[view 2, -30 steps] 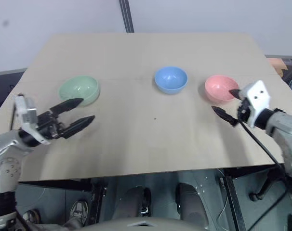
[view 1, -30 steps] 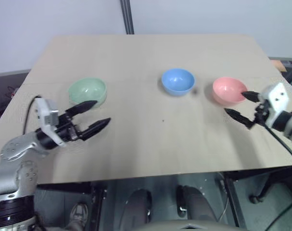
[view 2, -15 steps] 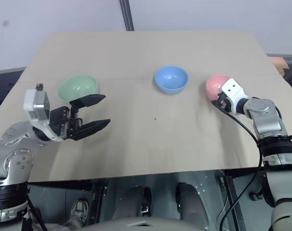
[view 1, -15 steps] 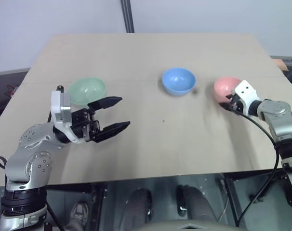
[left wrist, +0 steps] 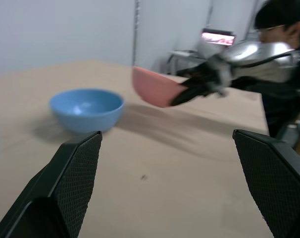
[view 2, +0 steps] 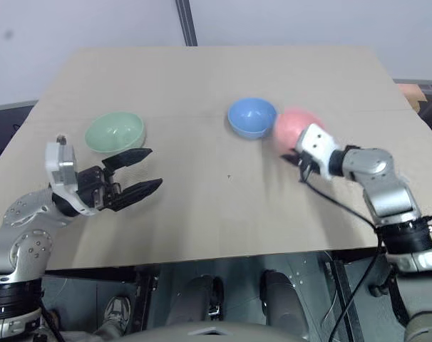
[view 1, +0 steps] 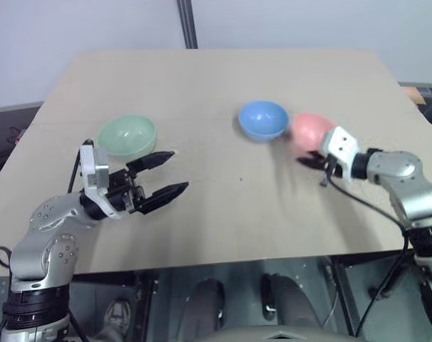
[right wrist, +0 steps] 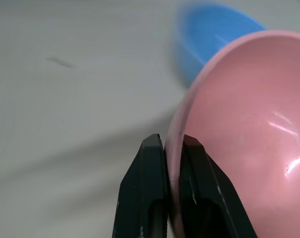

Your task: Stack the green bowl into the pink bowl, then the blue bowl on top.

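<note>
Right wrist view: right gripper [right wrist: 172,144] clenched on the rim of the pink bowl [right wrist: 244,129], one finger outside the wall, one inside. Bowl tilted and lifted clear of the table [view 1: 223,92], per left wrist view, its rim pointing up and away from the blue bowl [view 1: 263,120]. In left eye view pink bowl sits just beside the blue one, to its right; contact betw. the two cannot be told. Blue bowl upright on table, centre-back.

Left gripper [view 1: 167,173] released, jaws wide, nothing betw. them. Green bowl [view 1: 127,135] upright on table just behind and to the left of those jaws, not touching. Well apart from the other two bowls.

Person [left wrist: 283,54] visible beyond table's far edge in left wrist view.
</note>
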You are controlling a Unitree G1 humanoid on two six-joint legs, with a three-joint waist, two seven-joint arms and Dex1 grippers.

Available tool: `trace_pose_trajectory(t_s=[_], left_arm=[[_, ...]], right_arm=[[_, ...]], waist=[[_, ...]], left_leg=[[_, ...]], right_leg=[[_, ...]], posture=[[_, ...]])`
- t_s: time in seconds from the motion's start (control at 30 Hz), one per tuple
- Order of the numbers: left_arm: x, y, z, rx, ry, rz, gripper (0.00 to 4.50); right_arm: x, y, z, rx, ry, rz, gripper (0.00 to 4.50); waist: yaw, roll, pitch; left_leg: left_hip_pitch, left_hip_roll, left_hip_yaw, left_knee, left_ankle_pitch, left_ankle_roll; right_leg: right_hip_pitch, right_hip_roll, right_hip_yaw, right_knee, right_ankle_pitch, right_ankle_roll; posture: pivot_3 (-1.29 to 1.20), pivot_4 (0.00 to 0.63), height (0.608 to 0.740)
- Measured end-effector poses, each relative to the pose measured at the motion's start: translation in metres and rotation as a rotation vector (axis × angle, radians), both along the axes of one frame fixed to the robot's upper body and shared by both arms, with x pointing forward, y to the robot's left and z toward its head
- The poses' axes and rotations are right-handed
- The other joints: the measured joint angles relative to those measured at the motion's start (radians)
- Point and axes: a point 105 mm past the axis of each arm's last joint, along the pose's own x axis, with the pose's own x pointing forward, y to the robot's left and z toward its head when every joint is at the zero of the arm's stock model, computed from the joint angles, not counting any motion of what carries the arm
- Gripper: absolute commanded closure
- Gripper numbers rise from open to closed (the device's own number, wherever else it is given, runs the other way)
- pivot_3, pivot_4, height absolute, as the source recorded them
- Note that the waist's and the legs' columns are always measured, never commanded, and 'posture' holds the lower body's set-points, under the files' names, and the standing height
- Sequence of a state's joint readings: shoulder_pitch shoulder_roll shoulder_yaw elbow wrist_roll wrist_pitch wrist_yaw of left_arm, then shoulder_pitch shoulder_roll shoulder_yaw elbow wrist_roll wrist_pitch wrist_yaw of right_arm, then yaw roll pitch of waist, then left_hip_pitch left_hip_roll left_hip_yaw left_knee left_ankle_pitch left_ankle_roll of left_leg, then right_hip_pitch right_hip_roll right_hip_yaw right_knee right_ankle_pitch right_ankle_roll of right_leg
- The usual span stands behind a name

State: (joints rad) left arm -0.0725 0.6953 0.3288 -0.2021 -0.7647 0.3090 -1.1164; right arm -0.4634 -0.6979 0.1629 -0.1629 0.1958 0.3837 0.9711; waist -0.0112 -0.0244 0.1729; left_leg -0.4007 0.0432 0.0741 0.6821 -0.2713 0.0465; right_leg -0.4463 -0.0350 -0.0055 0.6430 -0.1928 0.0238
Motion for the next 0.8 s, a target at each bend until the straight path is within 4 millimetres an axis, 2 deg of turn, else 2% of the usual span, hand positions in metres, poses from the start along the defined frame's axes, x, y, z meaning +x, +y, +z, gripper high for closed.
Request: trace_pose_trajectory(t_s=[0.1, 0.17, 0.2, 0.3, 0.33, 0.37, 0.43, 0.47, 0.57, 0.67, 0.73, 0.77, 0.8], left_arm=[[0.003, 0.010, -0.004, 0.009, 0.001, 0.048, 0.00], [0.004, 0.013, -0.005, 0.013, -0.001, 0.060, 0.00], [0.005, 0.012, -0.005, 0.011, -0.003, 0.059, 0.00], [0.007, 0.008, -0.001, -0.006, -0.018, 0.055, 0.00], [0.006, 0.007, -0.001, -0.007, -0.022, 0.051, 0.00], [0.006, 0.007, 0.000, -0.007, -0.022, 0.051, 0.00], [0.006, 0.007, -0.001, -0.010, -0.020, 0.052, 0.00], [0.006, 0.007, 0.000, -0.010, -0.019, 0.052, 0.00], [0.005, 0.008, -0.002, -0.010, -0.012, 0.054, 0.00], [0.005, 0.008, -0.003, -0.011, -0.005, 0.066, 0.00], [0.003, 0.007, -0.003, -0.012, -0.007, 0.066, 0.00], [0.003, 0.007, -0.004, -0.014, -0.007, 0.067, 0.00], [0.003, 0.006, -0.004, -0.016, -0.007, 0.067, 0.00]], right_arm=[[-0.030, 0.030, -0.011, -0.019, 0.062, 0.122, 4.40], [-0.042, 0.052, -0.019, -0.023, 0.093, 0.170, 4.40], [-0.044, 0.060, -0.021, -0.013, 0.103, 0.179, 4.40], [-0.030, 0.098, -0.033, -0.031, 0.099, 0.172, 4.40], [-0.025, 0.103, -0.032, -0.044, 0.086, 0.166, 3.71], [-0.021, 0.102, -0.034, -0.065, 0.082, 0.156, 3.42], [-0.019, 0.097, -0.040, -0.095, 0.094, 0.134, 2.46], [-0.020, 0.095, -0.043, -0.108, 0.107, 0.130, 1.82], [-0.023, 0.092, -0.038, -0.118, 0.106, 0.118, 0.46], [-0.029, 0.091, -0.017, -0.052, 0.112, 0.115, 0.46], [-0.030, 0.090, 0.003, 0.013, 0.112, 0.115, 0.46], [-0.028, 0.088, 0.019, 0.047, 0.098, 0.113, 0.46], [-0.027, 0.088, 0.024, 0.056, 0.089, 0.111, 0.46]], waist=[[0.000, 0.000, 0.000], [-0.001, -0.001, -0.001], [-0.001, -0.002, -0.001], [-0.005, -0.002, -0.001], [-0.004, -0.002, -0.001], [-0.001, -0.002, -0.002], [0.008, -0.003, -0.002], [0.009, -0.003, -0.002], [0.005, -0.003, -0.002], [0.001, -0.003, -0.002], [0.000, -0.003, -0.002], [-0.001, -0.003, -0.002], [-0.001, -0.003, -0.002]], left_leg=[[0.000, -0.001, 0.000, 0.001, 0.000, 0.000], [0.001, -0.001, 0.001, 0.002, 0.000, 0.000], [0.001, -0.001, 0.001, 0.002, 0.000, 0.000], [0.003, -0.001, 0.002, 0.003, 0.001, -0.001], [0.003, -0.002, 0.001, 0.003, 0.001, -0.002], [0.002, -0.002, 0.000, 0.002, 0.001, -0.002], [0.000, -0.001, -0.001, 0.002, 0.001, -0.002], [-0.001, -0.002, -0.001, 0.002, 0.001, -0.002], [-0.001, -0.002, 0.000, 0.002, 0.002, -0.004], [-0.001, -0.001, -0.001, 0.001, 0.001, -0.002], [-0.001, -0.001, -0.001, 0.001, 0.001, -0.002], [0.000, -0.001, -0.001, 0.001, 0.001, -0.001], [0.000, -0.001, -0.001, 0.001, 0.001, -0.001]], right_leg=[[0.000, -0.001, 0.000, 0.000, -0.001, -0.001], [0.001, -0.002, 0.000, 0.000, -0.003, -0.003], [0.001, -0.002, 0.000, 0.001, -0.003, -0.002], [0.001, -0.001, 0.000, 0.003, -0.002, -0.004], [0.001, 0.000, 0.000, 0.004, -0.001, -0.006], [0.001, -0.001, -0.001, 0.004, -0.001, -0.006], [0.000, -0.002, -0.002, 0.003, -0.001, -0.006], [0.000, -0.002, -0.002, 0.002, -0.001, -0.006], [0.000, -0.002, -0.001, 0.000, 0.000, -0.004], [0.000, -0.002, -0.002, -0.001, 0.000, -0.003], [0.000, -0.002, -0.002, 0.000, 0.000, -0.004], [0.000, -0.002, -0.002, 0.000, 0.000, -0.004], [0.000, -0.002, -0.002, 0.000, -0.001, -0.006]], posture=[[0.00, 0.150, 0.740], [0.00, 0.150, 0.740], [0.00, 0.150, 0.740], [0.00, 0.150, 0.740], [0.00, 0.150, 0.740], [0.00, 0.150, 0.740], [0.00, 0.150, 0.740], [0.00, 0.150, 0.740], [0.00, 0.150, 0.740], [0.00, 0.150, 0.740], [0.00, 0.150, 0.740], [0.00, 0.150, 0.740], [0.00, 0.150, 0.740]])
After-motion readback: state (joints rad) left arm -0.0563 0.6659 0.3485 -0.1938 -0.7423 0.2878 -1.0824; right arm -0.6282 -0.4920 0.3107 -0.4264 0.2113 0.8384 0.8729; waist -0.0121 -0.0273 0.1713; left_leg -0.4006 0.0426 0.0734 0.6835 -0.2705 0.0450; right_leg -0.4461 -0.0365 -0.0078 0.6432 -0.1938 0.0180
